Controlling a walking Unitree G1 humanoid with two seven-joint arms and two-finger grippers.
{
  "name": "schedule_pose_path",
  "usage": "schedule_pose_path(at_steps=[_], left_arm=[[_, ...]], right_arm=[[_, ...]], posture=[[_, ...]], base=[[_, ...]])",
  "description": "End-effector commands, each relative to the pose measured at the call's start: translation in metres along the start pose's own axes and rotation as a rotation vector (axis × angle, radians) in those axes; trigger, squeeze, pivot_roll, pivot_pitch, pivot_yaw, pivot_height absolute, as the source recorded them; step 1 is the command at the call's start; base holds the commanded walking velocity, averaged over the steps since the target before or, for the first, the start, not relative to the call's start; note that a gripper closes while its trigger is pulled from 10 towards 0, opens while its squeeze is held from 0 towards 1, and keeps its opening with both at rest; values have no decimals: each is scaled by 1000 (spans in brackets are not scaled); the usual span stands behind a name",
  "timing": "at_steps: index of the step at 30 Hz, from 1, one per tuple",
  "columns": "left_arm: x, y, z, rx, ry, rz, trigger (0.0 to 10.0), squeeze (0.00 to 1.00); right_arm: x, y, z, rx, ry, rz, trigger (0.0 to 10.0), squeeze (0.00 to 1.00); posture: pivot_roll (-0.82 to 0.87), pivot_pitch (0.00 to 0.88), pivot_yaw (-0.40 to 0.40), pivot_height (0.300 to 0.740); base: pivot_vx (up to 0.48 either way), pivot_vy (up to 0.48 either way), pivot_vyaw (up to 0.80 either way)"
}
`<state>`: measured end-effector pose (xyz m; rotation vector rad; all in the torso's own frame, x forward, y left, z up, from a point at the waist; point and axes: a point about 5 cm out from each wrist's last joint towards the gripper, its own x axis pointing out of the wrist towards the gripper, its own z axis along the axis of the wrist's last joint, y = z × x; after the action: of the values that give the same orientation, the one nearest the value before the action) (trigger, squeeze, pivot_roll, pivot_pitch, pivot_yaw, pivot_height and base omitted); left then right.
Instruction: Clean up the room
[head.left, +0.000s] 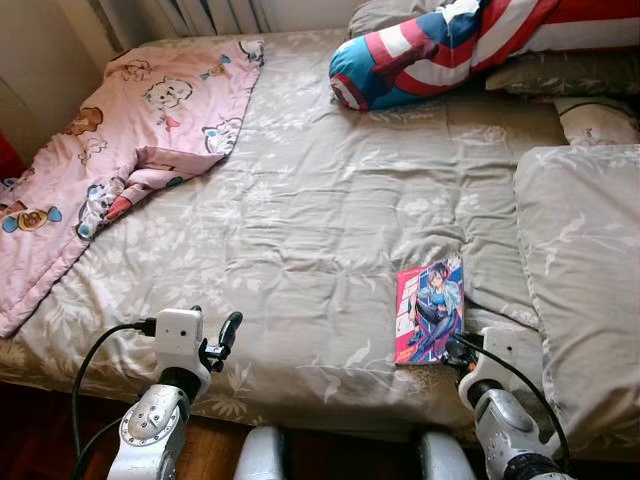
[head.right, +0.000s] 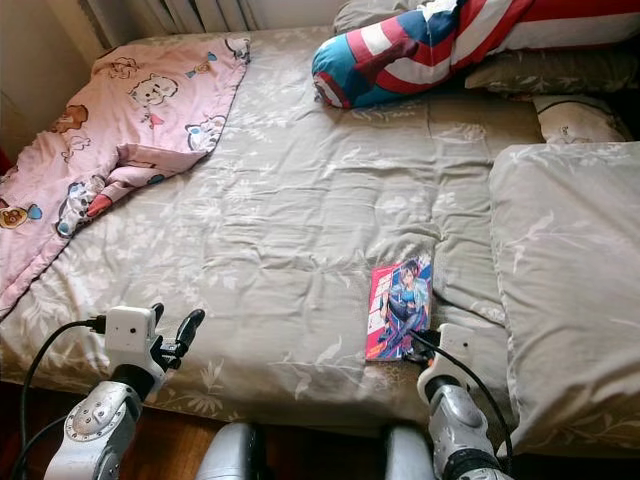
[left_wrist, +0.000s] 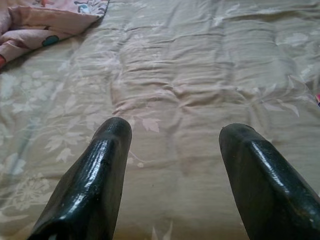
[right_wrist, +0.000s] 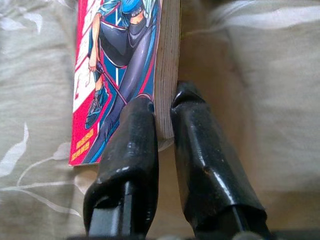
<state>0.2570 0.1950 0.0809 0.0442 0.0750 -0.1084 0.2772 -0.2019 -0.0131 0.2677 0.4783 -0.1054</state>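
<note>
Left claw (left_wrist: 172, 165) spread wide, hovering; right claw (right_wrist: 162, 125) apparently pinched nearly closed, low.

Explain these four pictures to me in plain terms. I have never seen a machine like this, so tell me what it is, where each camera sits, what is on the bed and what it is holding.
This is a humanoid robot with two silver arms, each ending in a gripper of two long black fingers. The two wide pictures come from a stereo camera on its head, looking down at a bed with a grey leafy cover. The two close-ups come from cameras on its wrists, looking along the fingers.

On the bed lie a pink cartoon blanket, a red, white and blue bolster cushion, grey pillows and a comic book.

The right gripper is nearly closed just above the book's near corner, not gripping it. The left gripper hangs open above the cover, holding nothing.
</note>
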Motion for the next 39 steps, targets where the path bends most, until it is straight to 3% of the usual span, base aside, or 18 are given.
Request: schedule_pose_path(at_steps=[1, 8, 13, 21, 31, 35, 38, 39], left_arm=[[-5, 5, -4, 24, 30, 3, 10000, 0], [-7, 5, -4, 29, 36, -2, 10000, 0], [-8, 5, -3, 32, 41, -7, 10000, 0], [-9, 6, -4, 34, 48, -4, 10000, 0], [-11, 7, -5, 39, 56, -7, 10000, 0], [-10, 8, -4, 45, 55, -3, 10000, 0], [-10, 8, -3, 45, 55, -3, 10000, 0], [-10, 8, -3, 45, 55, -3, 10000, 0]], right_arm=[[-5, 1, -19, 2, 81, -3, 10000, 0], [-8, -8, -24, -10, 116, -56, 10000, 0], [-9, -18, -21, -100, 129, -105, 10000, 0], [-6, -21, -13, -169, 136, -103, 10000, 0], [-8, -16, -24, -88, 170, -126, 10000, 0], [-8, -7, -31, -8, 173, -136, 10000, 0], [-8, -7, -31, -14, 174, -137, 10000, 0], [-8, -7, -30, -14, 174, -137, 10000, 59]], posture=[[115, 188, 143, 643], [123, 194, 149, 643], [134, 206, 152, 643], [131, 212, 150, 643], [134, 213, 154, 643], [139, 214, 156, 643], [140, 214, 154, 643], [140, 214, 154, 643]], base=[[0, 0, 0], [0, 0, 0], [0, 0, 0], [0, 0, 0], [0, 0, 0], [0, 0, 0], [0, 0, 0], [0, 0, 0]])
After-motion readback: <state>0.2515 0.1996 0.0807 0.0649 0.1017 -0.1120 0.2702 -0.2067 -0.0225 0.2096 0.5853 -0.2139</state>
